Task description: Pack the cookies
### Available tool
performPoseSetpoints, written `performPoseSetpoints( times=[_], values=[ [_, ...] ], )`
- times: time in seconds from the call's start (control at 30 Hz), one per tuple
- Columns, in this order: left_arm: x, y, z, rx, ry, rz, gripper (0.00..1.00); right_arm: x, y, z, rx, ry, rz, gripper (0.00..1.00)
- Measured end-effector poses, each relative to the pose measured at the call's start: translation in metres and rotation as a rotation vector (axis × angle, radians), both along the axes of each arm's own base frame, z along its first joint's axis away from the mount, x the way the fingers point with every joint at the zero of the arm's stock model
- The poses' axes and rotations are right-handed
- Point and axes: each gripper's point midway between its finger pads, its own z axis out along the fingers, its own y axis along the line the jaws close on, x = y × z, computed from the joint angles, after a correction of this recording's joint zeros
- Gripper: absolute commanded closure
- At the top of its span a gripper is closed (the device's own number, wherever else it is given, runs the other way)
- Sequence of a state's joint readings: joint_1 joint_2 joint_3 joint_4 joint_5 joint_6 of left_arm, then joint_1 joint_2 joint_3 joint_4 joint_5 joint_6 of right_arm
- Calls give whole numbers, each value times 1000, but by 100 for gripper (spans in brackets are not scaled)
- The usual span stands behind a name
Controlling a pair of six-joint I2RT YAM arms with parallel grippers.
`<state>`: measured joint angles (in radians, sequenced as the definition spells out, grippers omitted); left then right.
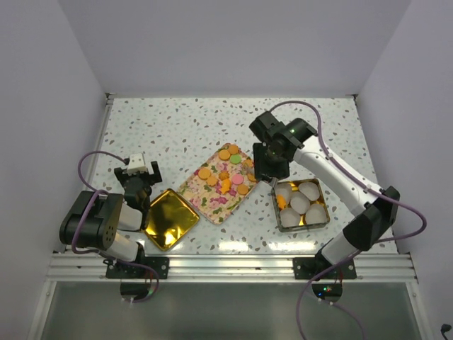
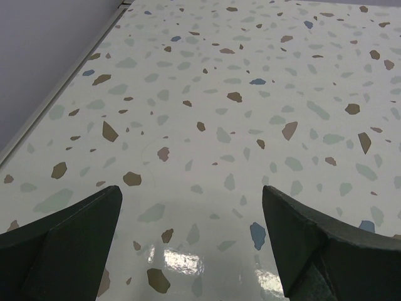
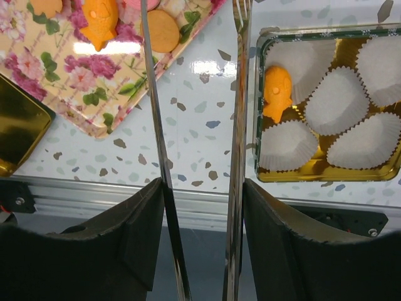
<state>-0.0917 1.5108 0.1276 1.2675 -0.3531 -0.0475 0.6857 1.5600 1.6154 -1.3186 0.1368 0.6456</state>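
Observation:
Several cookies, mostly orange with a green and a pink one, lie on a floral tray. The right wrist view shows three orange ones on it. One orange cookie sits beside the white paper cups in the gold tin; it also shows in the top view. My right gripper holds metal tongs, whose blades stand apart and empty over the table between tray and tin. My left gripper is open and empty over bare terrazzo, far from the cookies.
The tin holds several white paper cups. A gold lid lies left of the tray, beside the left gripper. White walls enclose the table on three sides. A metal rail runs along the near edge.

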Motion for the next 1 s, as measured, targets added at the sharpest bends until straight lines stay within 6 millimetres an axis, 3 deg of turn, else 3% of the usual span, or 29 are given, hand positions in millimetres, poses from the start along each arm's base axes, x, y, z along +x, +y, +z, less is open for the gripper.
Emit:
performPoseSetpoints(
  times=[0.3, 0.6, 0.83, 1.0],
  values=[
    [0, 0, 0, 0, 0, 0, 0, 30, 24, -6, -8, 0, 28, 46],
    [0, 0, 0, 0, -1, 0, 0, 43, 32, 12, 16, -58, 68, 47],
    [0, 0, 0, 0, -1, 1, 0, 30, 20, 10, 11, -63, 92, 48],
    [0, 0, 0, 0, -1, 1, 0, 11, 4, 26, 42, -116, 113, 48]
  ],
)
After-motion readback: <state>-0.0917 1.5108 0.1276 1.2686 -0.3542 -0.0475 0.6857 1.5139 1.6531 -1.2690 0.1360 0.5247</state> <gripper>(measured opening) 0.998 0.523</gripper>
